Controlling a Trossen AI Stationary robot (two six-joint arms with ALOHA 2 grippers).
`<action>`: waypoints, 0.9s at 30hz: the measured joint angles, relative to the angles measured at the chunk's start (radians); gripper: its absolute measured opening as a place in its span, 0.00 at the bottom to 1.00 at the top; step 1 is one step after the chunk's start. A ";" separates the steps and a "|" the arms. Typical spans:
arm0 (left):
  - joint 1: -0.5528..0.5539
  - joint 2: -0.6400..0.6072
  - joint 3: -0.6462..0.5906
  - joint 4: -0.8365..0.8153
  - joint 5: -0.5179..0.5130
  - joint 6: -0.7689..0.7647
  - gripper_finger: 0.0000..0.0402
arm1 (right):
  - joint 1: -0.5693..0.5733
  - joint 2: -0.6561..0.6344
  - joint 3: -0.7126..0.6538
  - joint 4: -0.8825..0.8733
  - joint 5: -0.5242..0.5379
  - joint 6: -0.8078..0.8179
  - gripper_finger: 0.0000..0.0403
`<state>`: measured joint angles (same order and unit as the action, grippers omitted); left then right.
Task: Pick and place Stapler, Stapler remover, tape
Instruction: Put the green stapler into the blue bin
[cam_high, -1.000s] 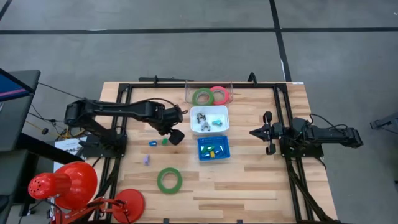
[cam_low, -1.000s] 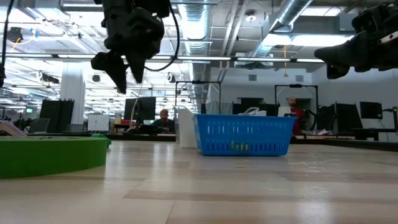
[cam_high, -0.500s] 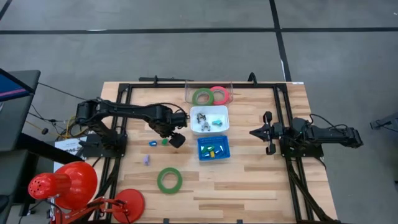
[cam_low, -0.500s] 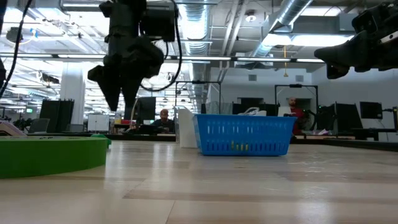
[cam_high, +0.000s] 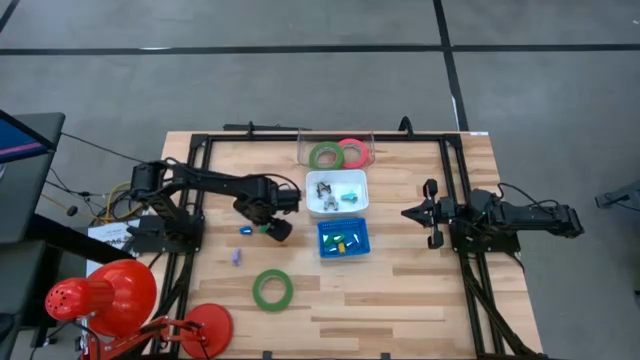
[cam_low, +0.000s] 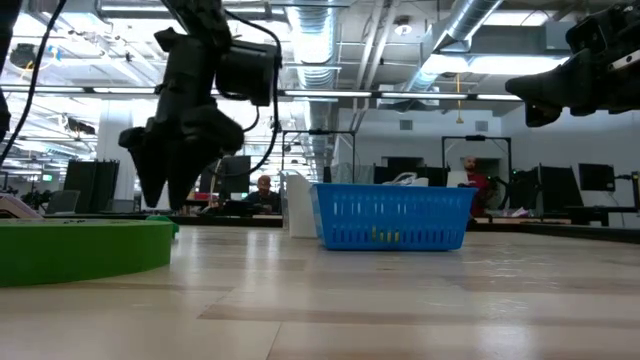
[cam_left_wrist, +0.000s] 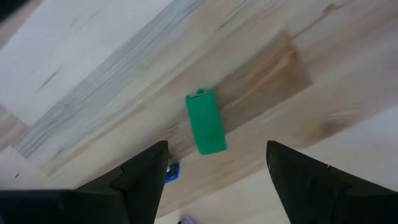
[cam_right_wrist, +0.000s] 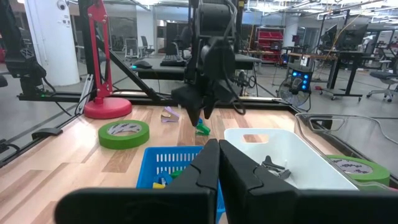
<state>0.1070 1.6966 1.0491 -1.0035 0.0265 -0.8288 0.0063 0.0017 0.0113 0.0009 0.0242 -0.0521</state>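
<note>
Leftmost on the wooden desk stands a red lamp, at the near-left corner. Right of it, toward the near edge, a green tape ring lies flat and alone, with a small purple piece just to its far left. Farther in, the left gripper hangs low over a small green piece — its fingers stand wide apart on either side of that piece and hold nothing. A small blue piece lies just left of the green one.

Right of the gripper, around the middle of the desk, a white tray sits on the far side with metal and coloured bits in it, and a blue basket sits just nearer, also holding small coloured pieces. At the far edge, a clear bin holds the second green tape ring and, touching its right side, the pink-red tape ring.

On the right side — well apart from all of this — the right gripper hovers above bare wood with its fingers pressed together and empty, pointing toward the trays.
</note>
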 joint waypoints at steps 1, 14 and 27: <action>0.000 0.000 -0.006 -0.001 0.000 -0.001 0.65 | 0.000 0.000 0.000 0.000 0.000 0.000 0.00; 0.020 0.000 -0.084 0.079 0.000 -0.046 0.65 | 0.000 0.000 0.000 0.000 0.000 0.000 0.00; 0.041 -0.001 -0.086 0.097 0.000 -0.041 0.41 | 0.000 0.000 0.000 0.000 0.000 0.000 0.00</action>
<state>0.1482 1.6958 0.9630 -0.9070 0.0267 -0.8700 0.0063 0.0017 0.0113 0.0010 0.0242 -0.0522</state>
